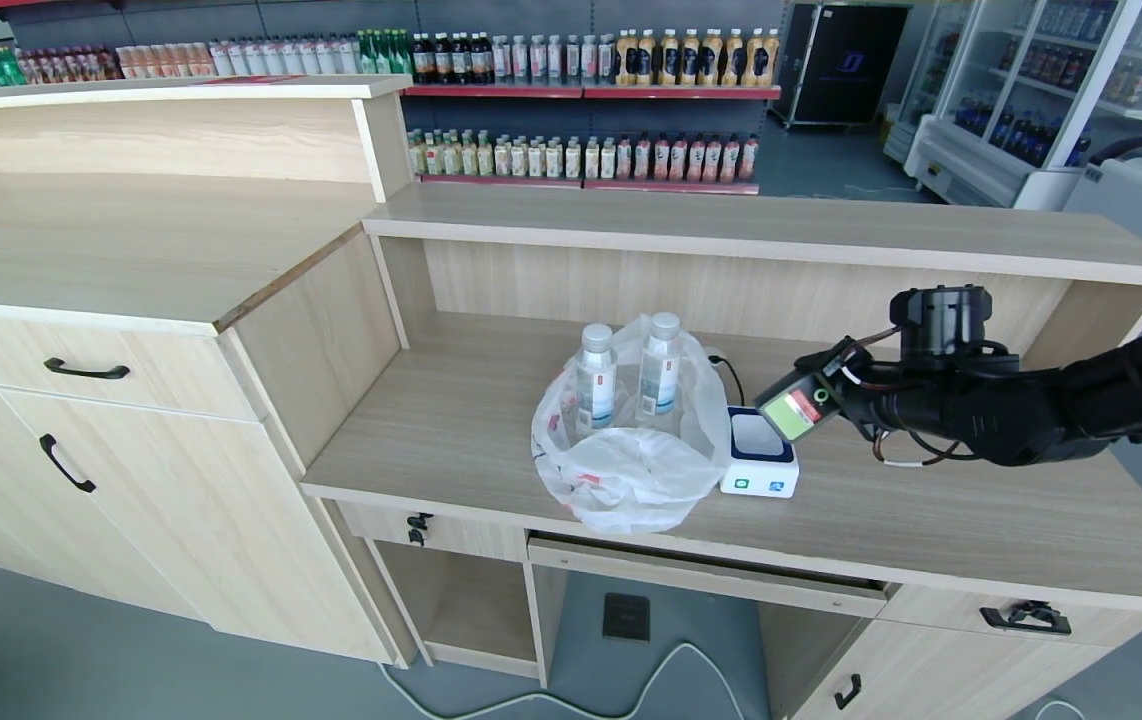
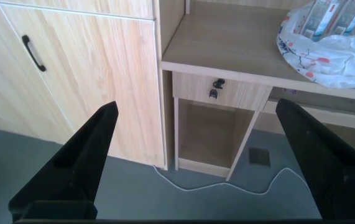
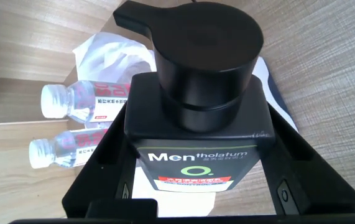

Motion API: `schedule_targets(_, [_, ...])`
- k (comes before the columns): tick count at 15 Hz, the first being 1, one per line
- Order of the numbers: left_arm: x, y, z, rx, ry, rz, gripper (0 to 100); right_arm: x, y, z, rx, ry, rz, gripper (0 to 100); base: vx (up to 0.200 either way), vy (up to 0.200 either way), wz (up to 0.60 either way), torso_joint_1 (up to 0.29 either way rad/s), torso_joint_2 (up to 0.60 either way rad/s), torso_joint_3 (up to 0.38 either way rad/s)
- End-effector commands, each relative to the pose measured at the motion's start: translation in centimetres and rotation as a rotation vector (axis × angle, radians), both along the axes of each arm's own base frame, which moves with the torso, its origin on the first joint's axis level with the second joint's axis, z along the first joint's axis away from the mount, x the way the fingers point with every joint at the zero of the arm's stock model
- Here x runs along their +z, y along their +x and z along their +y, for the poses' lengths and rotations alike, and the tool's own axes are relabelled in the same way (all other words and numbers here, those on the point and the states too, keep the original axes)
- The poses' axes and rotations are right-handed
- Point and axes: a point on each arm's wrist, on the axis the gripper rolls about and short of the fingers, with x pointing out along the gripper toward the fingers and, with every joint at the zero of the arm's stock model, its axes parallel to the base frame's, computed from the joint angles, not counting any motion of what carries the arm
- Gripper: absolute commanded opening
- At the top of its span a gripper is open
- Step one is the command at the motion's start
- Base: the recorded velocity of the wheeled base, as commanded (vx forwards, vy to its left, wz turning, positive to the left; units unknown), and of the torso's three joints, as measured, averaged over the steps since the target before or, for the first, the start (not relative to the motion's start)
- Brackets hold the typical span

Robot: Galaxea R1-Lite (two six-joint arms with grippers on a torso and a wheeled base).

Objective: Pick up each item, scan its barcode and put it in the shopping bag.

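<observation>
A black pump bottle [image 1: 793, 410] with a green and red label is held by my right gripper [image 1: 816, 398], which is shut on it just above the white barcode scanner [image 1: 759, 462]. In the right wrist view the bottle [image 3: 196, 118] sits between the black fingers [image 3: 106, 165], cap pointing toward the camera. Left of the scanner, the white plastic shopping bag [image 1: 631, 465] holds two upright water bottles [image 1: 596, 378] [image 1: 659, 368]. My left gripper [image 2: 196, 107] hangs open and holds nothing, raised beside the counter front, away from the bag [image 2: 326, 46].
The work surface is a recessed wooden counter [image 1: 451, 430] under a raised ledge [image 1: 771, 232]. A taller cabinet with drawers [image 1: 81, 370] stands to the left. Shelves of drinks [image 1: 581, 60] and fridges [image 1: 1031, 90] fill the room behind.
</observation>
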Motion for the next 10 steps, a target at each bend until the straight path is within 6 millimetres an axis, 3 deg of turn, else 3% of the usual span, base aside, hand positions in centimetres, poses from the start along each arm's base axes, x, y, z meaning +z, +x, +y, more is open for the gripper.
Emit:
schedule_targets(1, [0.0, 0.0, 0.0, 0.001, -0.001, 0.000, 100, -0.1, 0.0, 0.0, 0.000, 0.001, 0.002, 0, 0.000, 0.000, 0.00, 0.000, 0.00, 0.000])
schedule_targets(7, [0.0, 0.0, 0.0, 0.001, -0.001, 0.000, 100, -0.2, -0.2, 0.1, 0.000, -0.035, 0.002, 0, 0.000, 0.000, 0.00, 0.000, 0.00, 0.000])
schedule_targets(8, [0.0, 0.0, 0.0, 0.001, -0.001, 0.000, 100, 0.4, -0.6, 0.4, -0.001, -0.117, -0.024, 0, 0.000, 0.000, 0.00, 0.000, 0.00, 0.000])
schedule_targets(9, [0.0, 0.0, 0.0, 0.001, -0.001, 0.000, 100, 1.9, -2.5, 0.0, 0.044, -0.400, -0.066, 0, 0.000, 0.000, 0.00, 0.000, 0.00, 0.000])
schedule_targets(10, [0.0, 0.0, 0.0, 0.001, -0.001, 0.000, 100, 3.4, -3.9, -0.4, 0.085, -0.553, -0.139, 0, 0.000, 0.000, 0.00, 0.000, 0.00, 0.000])
